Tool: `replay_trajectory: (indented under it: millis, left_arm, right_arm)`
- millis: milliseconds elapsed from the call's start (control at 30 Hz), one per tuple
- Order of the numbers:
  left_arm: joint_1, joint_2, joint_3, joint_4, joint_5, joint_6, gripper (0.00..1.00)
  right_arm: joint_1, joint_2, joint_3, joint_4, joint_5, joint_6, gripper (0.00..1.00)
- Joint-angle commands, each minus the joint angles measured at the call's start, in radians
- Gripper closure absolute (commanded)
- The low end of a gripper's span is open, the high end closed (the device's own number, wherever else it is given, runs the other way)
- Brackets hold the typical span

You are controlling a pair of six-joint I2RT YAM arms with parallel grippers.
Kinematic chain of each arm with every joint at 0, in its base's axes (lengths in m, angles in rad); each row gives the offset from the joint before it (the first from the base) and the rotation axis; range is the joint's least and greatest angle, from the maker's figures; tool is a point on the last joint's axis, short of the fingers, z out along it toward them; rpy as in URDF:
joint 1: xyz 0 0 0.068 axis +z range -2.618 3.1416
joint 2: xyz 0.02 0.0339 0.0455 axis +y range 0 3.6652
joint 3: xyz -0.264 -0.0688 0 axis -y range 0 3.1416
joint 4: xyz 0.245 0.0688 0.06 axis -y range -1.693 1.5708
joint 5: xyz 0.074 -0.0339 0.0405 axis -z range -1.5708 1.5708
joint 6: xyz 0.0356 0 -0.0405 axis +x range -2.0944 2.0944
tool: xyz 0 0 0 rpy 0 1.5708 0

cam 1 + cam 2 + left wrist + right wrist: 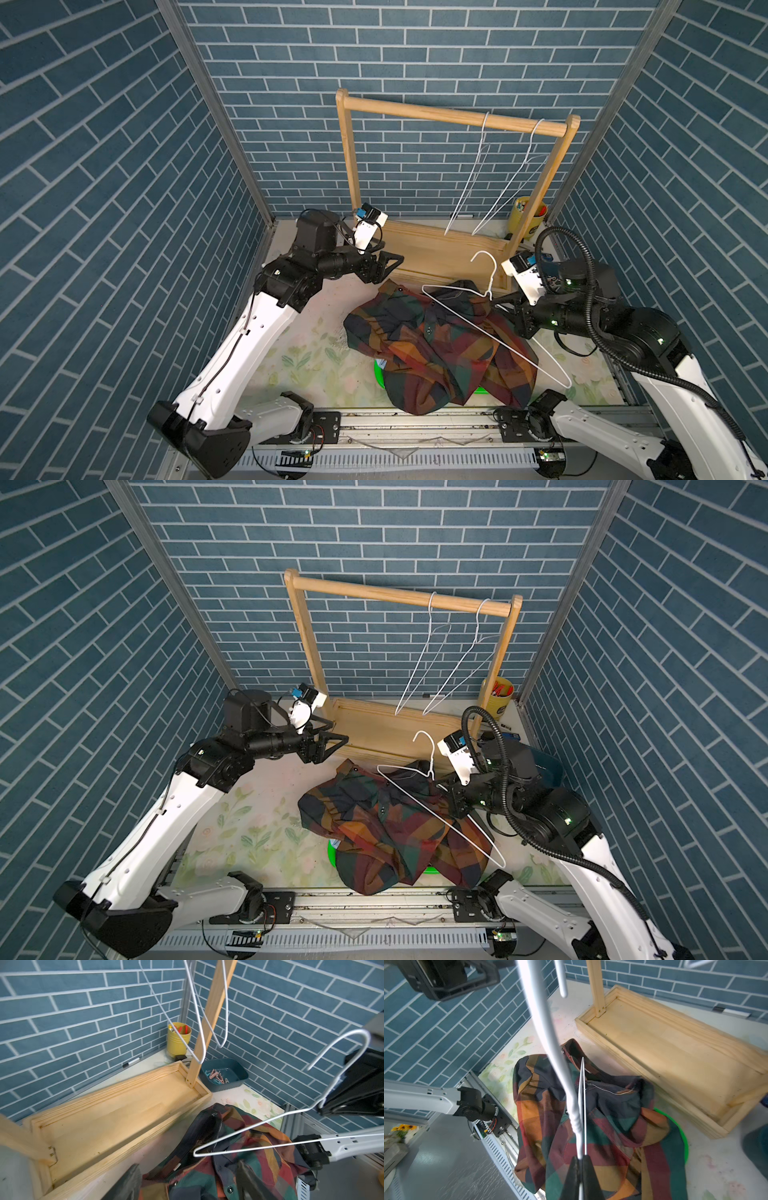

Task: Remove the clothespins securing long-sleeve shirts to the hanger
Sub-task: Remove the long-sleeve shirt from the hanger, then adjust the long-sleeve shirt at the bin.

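— two grippers: what is each doing?
— at left, the left gripper (390, 266) hangs spread and empty beside the wooden rack's (453, 118) left post. at centre, the plaid shirt (436, 349) lies heaped over a green basin (378, 368), with no pegs visible on it. right of that, the right gripper (581, 1162) is clenched on a bare white wire hanger (550, 1043) that slants above the shirt.
— and the clothespins (216, 1078)?
— loose in a teal tray (228, 1086) in the far right corner. unpegging looks finished here. the next move is probably lifting the hook to the rail, beside two empty hangers (485, 124).
— room?
— open air over the rack's base, but the right post and dangling wires crowd the route.
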Motion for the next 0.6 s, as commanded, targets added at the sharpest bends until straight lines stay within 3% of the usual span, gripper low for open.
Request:
replay_trajectory:
  millis: [0,167,367,567]
  left_arm:
    - [0.004,-0.043,-0.124,-0.112,-0.071,-0.067,0.26]
    - [-0.042,-0.100,-0.319,-0.139,-0.139,-0.150,0.26]
    - [-0.259,0.006,-0.408,-0.091,-0.270,-0.226,0.26]
    - [-0.403,0.181,-0.446,0.043,-0.310,-0.291,0.26]
  right_arm:
    - [0.000,0.016,0.108,-0.080,0.085,0.002,1.00]
    - [0.001,0.124,0.273,-0.045,0.045,-0.006,1.00]
    - [0.007,0.354,0.519,0.002,-0.044,-0.013,1.00]
    - [0.014,0.570,0.750,0.047,0.084,0.038,1.00]
